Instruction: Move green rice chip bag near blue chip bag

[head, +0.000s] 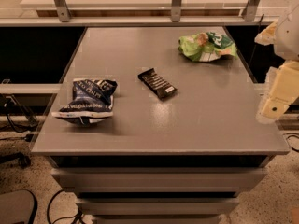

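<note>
White lettering on the blue bag [88, 101] was too blurred to read, as were the print on the green bag [205, 45] and the pale marks on the black bar [157, 83]. The green bag lay at the table's [210, 120] far right corner, well apart from the blue bag at the left edge, with the bar between them. The gripper [276, 99] hung beyond the table's right edge, holding nothing visible; it was fully open.
</note>
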